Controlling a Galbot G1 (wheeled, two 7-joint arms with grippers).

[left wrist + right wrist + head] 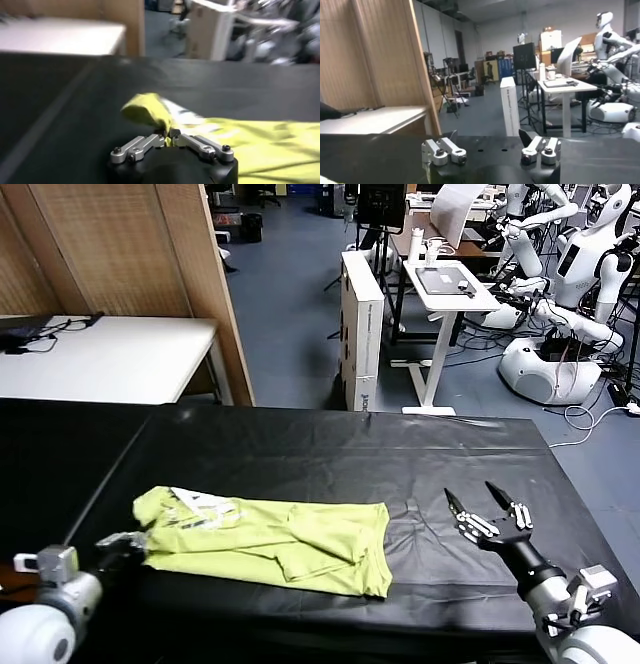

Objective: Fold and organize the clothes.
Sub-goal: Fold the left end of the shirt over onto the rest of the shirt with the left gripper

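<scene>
Fabric pinched at lower left: the left gripper [135, 541] has its fingers clamped on the T-shirt [270, 542] edge. The shirt lies partly folded across the lower middle of the black table [300, 449]. It looks light, limp and prone to bunching, so hems or corners seem the best holds. At lower right, clear of the cloth, the right gripper [488, 508] is spread wide, holding nothing.

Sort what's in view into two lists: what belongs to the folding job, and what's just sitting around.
Job:
- T-shirt, lime, half folded on the black table
- left gripper, shut on its edge
- right gripper, open, beside it

Lying about:
- white table
- white box
- parked robots
</scene>
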